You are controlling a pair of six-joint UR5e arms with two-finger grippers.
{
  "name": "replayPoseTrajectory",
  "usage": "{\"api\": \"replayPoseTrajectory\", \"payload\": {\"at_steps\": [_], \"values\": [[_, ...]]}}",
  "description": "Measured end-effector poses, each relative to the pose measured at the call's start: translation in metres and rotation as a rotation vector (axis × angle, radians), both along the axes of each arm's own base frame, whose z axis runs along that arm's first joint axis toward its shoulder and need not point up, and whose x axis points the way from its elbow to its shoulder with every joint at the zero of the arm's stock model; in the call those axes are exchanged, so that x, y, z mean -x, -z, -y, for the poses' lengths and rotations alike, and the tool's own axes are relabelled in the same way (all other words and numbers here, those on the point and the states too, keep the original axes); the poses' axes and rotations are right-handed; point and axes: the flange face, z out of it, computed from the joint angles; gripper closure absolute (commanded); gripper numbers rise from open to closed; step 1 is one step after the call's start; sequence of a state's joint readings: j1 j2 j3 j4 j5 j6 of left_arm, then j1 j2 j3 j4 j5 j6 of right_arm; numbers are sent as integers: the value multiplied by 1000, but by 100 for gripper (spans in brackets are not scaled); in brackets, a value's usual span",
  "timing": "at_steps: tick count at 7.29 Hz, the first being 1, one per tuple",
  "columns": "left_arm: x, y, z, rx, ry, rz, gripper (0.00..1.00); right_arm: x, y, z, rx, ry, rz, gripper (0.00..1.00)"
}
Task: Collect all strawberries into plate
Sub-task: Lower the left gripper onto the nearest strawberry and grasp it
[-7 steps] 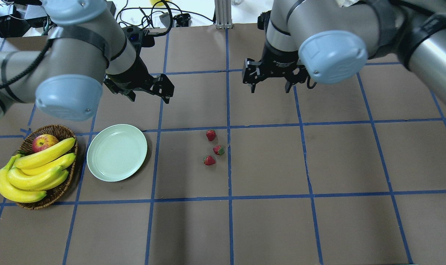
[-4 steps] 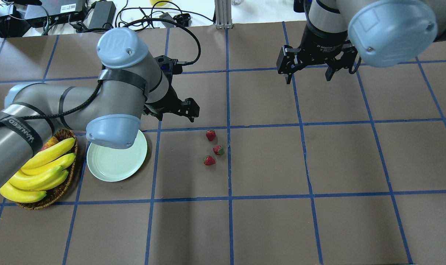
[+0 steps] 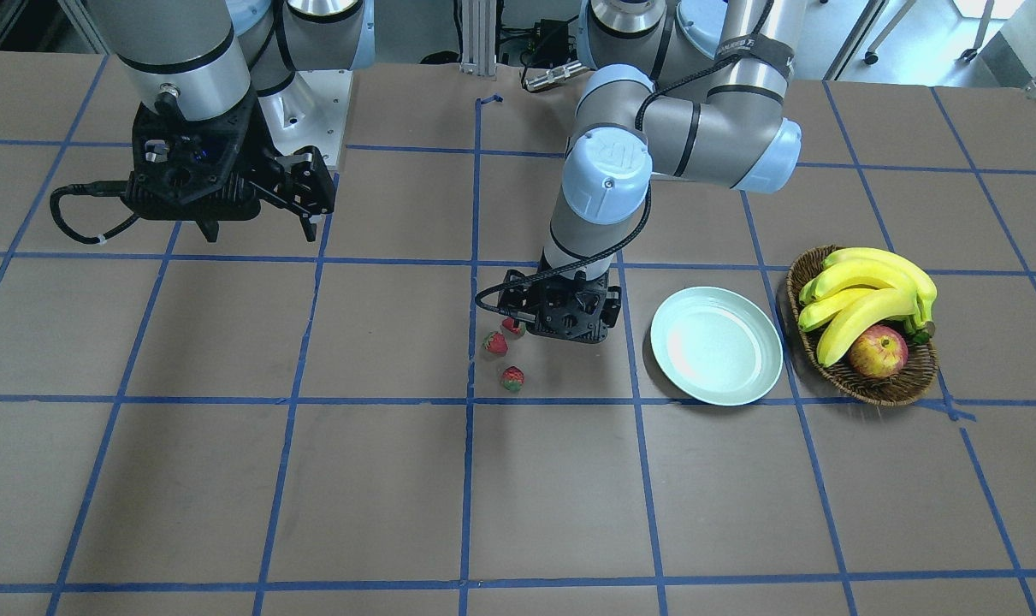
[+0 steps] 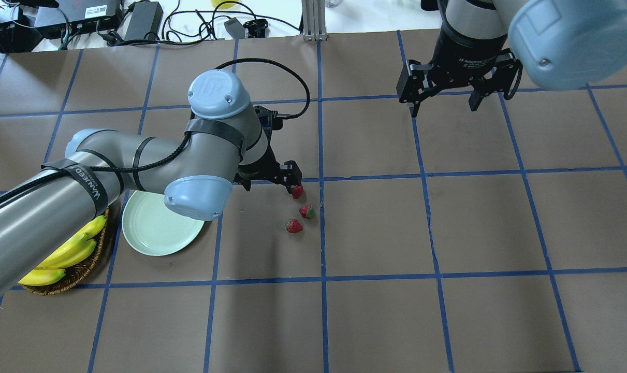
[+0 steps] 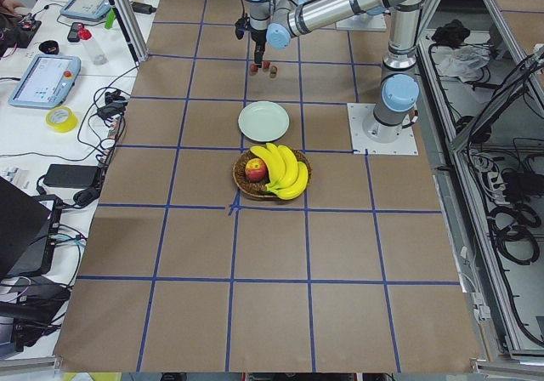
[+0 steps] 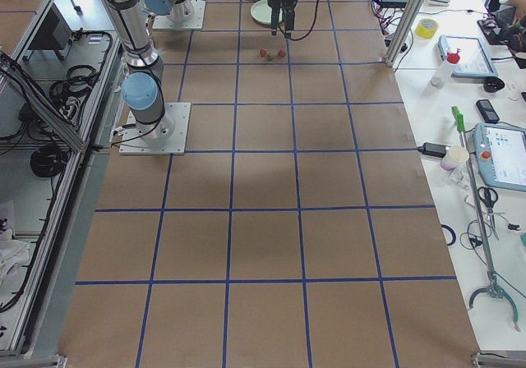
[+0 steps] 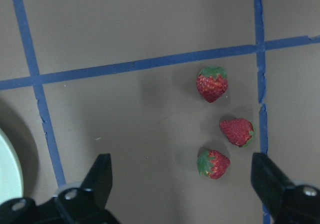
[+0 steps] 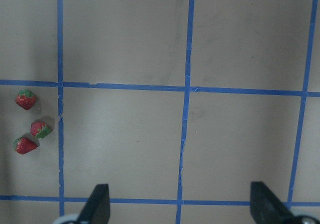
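Counting three strawberries [image 4: 307,211], we enter them as loose on the table [image 4: 375,321], close together beside a blue tape line [image 4: 322,243], none yet on the plate [image 4: 155,235], which sits well apart toward the robot's left. Changed in the last second: the left gripper [image 7: 180,164] has swung from beyond the plate over to the berries, so we judge the first pick is starting. Its jaws are spread wide, holding nothing; in the wrist view all three berries lie between its fingers, off-centre. The right gripper [image 4: 443,107] has drawn back, spread and unladen.
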State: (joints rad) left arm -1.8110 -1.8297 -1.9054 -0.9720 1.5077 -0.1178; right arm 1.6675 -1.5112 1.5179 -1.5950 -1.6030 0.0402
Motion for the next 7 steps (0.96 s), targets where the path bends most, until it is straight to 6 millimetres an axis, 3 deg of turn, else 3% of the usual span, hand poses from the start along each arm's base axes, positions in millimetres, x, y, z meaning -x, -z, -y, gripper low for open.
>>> {"api": "replayPoseTrajectory", "payload": {"at_steps": [2, 5, 7], "values": [[17, 22, -14, -41, -36, 15, 0, 0, 1, 0, 0, -9, 1, 0], [21, 64, -37, -65, -54, 24, 0, -1, -3, 1, 8, -9, 11, 0], [24, 71, -36, -36, -53, 5, 11, 0, -4, 2, 14, -8, 8, 0]]}}
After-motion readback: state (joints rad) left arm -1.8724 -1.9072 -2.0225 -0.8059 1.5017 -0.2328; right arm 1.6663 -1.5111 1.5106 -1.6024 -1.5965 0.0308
